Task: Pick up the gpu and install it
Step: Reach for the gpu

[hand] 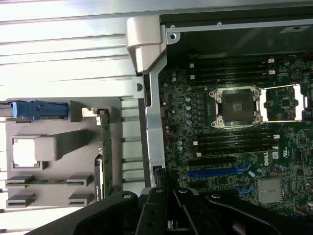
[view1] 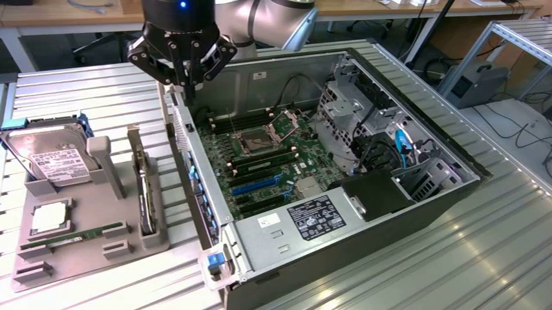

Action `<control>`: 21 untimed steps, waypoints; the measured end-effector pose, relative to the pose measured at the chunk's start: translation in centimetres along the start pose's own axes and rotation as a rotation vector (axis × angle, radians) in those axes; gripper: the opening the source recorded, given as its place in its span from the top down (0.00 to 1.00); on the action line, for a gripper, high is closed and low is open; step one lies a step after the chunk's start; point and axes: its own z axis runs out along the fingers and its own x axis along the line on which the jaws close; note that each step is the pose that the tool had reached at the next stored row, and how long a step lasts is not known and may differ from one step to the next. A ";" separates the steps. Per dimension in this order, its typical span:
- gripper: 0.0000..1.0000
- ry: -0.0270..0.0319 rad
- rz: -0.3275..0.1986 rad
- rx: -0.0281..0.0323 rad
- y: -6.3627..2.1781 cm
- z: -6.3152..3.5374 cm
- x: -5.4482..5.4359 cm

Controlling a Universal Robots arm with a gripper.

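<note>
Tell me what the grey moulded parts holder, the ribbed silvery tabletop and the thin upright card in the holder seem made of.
The grey parts holder looks like matte plastic: dull, moulded shapes. The ribbed tabletop seems brushed aluminium: bright streaky reflections. The thin upright card looks like green circuit board with a silvery, probably steel, edge.

Ribbed silvery metal worktop (view1: 483, 258), wooden desks (view1: 52, 16) behind, dark floor (view1: 61, 51), aluminium frame (view1: 526, 35) at exterior view's right
</note>
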 end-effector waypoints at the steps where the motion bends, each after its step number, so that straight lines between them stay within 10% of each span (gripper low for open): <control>1: 0.89 0.0000 0.000 0.0000 0.00 0.00 0.0; 21: 0.89 0.0000 0.000 0.0000 -0.06 -0.02 0.7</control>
